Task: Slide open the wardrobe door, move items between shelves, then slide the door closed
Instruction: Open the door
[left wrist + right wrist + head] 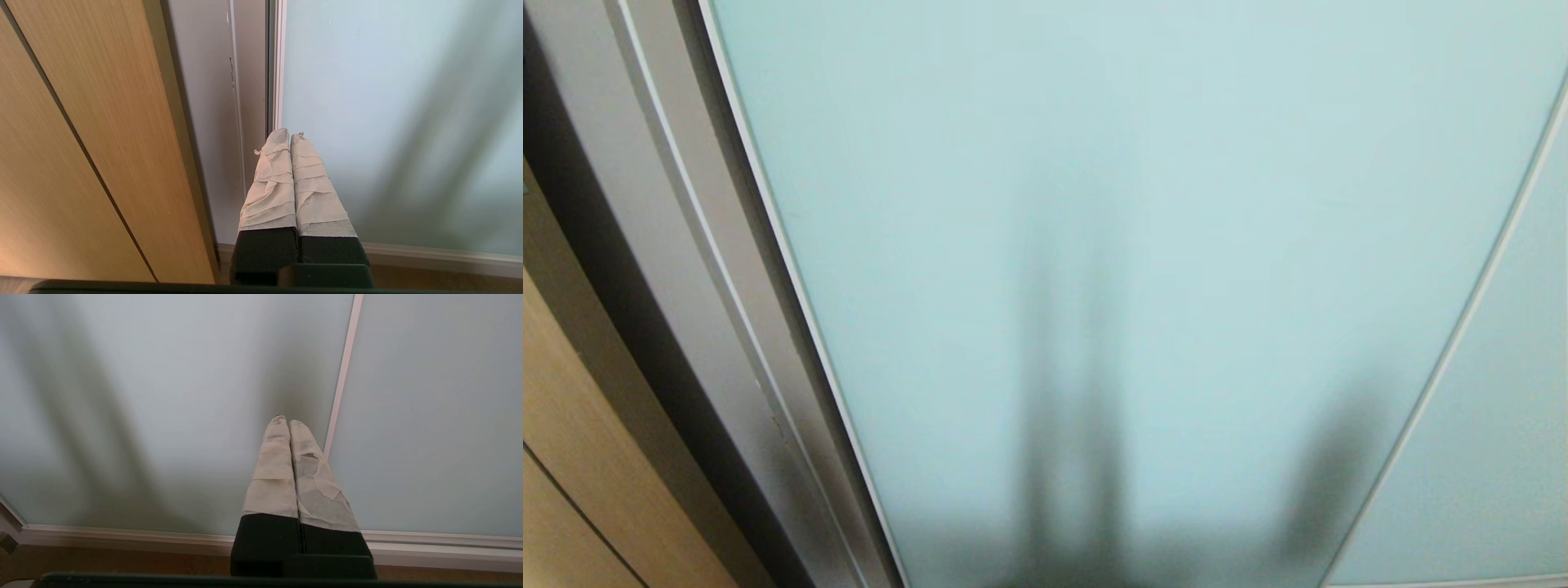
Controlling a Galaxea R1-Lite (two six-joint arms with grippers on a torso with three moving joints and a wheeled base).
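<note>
We see a strip of brown floor [122, 561] at the foot of the wardrobe, and it looks like smooth wood. A pale rail [135, 537] lies right on the floor and runs along it, and the frosted blue-green sliding wardrobe door [171, 396] stands up from that rail. In the left wrist view we see a bit of the same floor [441, 281] under the same pale rail [441, 258], and a tan wood panel [94, 134] comes down beside it.
</note>
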